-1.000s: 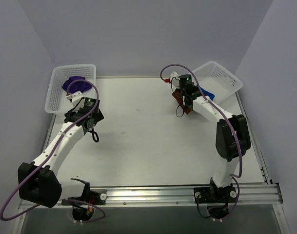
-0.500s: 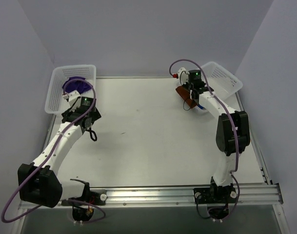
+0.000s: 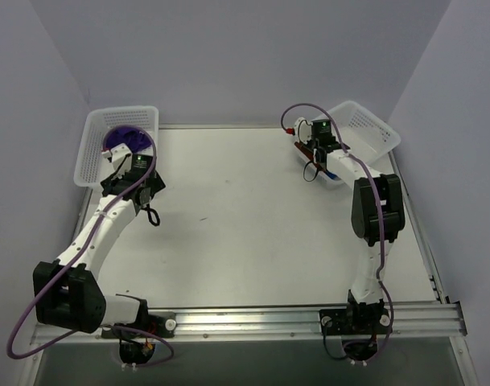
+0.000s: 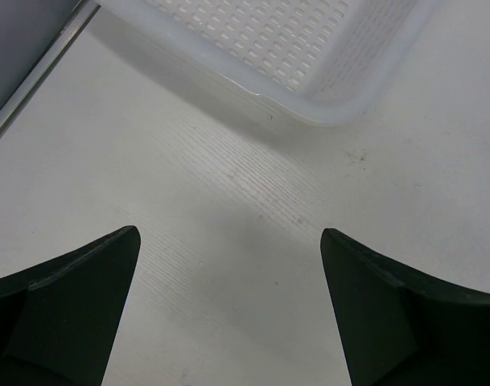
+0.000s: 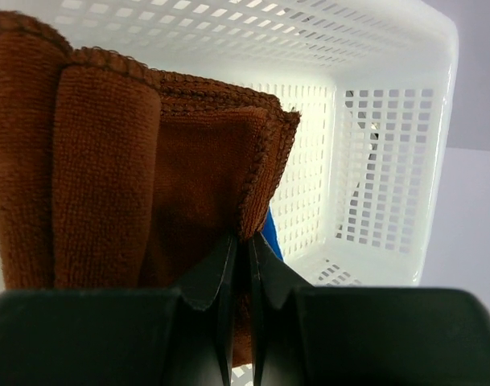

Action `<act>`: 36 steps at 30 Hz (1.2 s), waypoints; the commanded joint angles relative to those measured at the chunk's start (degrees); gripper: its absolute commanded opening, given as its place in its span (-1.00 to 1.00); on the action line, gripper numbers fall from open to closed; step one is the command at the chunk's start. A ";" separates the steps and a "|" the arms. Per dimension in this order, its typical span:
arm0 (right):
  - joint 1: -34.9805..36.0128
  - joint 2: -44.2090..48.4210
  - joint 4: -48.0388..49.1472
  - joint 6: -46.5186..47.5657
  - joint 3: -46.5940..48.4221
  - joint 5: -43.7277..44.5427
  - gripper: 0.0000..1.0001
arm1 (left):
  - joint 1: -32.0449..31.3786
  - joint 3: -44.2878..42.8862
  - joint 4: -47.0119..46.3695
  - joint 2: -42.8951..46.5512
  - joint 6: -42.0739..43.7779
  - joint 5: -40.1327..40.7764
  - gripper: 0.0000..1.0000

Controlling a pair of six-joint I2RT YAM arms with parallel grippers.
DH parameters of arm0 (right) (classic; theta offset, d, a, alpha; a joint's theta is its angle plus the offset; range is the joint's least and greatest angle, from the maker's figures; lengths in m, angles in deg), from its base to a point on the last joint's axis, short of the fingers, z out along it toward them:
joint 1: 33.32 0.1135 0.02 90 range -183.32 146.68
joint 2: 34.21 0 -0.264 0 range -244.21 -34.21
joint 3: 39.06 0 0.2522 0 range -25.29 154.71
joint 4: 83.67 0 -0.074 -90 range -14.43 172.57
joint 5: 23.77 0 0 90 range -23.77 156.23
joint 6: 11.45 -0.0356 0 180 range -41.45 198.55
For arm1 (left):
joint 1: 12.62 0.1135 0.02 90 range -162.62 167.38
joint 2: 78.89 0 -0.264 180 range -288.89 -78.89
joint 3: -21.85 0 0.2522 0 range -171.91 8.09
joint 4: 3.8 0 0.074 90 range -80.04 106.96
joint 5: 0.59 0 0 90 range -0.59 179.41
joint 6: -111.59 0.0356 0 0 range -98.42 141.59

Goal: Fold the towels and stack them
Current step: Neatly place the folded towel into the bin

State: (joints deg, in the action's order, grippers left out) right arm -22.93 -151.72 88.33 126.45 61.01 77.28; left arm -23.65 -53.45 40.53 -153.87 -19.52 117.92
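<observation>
My right gripper (image 5: 243, 241) is shut on the edge of a folded rust-brown towel (image 5: 116, 161), holding it at the mouth of the right white mesh basket (image 5: 389, 161). A sliver of bright blue towel (image 5: 273, 237) shows behind the brown one. From above, the brown towel (image 3: 302, 149) and my right gripper (image 3: 313, 153) sit at the near-left rim of that basket (image 3: 365, 133). A dark purple towel (image 3: 125, 137) lies in the left basket (image 3: 92, 157). My left gripper (image 3: 122, 165) stands open over bare table, just in front of the left basket's corner (image 4: 309, 64).
The two baskets stand at the back corners of the table, the right one tilted. A metal rail (image 3: 309, 319) runs along the near edge. Purple cables loop over both arms. The table's left edge strip (image 4: 35, 76) shows in the left wrist view.
My right gripper has carried the brown towel rightward and back to the right basket's rim. The left gripper has crept back toward the left basket, staying open.
</observation>
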 commanded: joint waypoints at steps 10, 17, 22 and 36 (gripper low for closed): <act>-2.92 -1.40 0.31 2.99 5.10 -1.03 -1.00 | 1.01 -3.94 -1.56 -0.69 1.29 0.76 0.88; -3.45 -2.81 -0.92 2.29 6.86 -1.29 -0.80 | 1.01 -4.29 -1.83 -0.87 1.64 0.32 0.88; -3.45 -3.51 -2.16 0.53 7.83 -1.12 -0.29 | 1.10 -4.55 -1.83 -0.61 1.99 -0.12 0.88; -3.36 12.29 9.44 -30.46 4.68 7.15 1.00 | 7.85 -15.53 -5.78 -9.10 8.58 -9.43 0.88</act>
State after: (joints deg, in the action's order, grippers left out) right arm -26.18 -149.86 91.87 110.63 66.10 80.78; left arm -19.45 -64.60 37.49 -159.20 -14.29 113.57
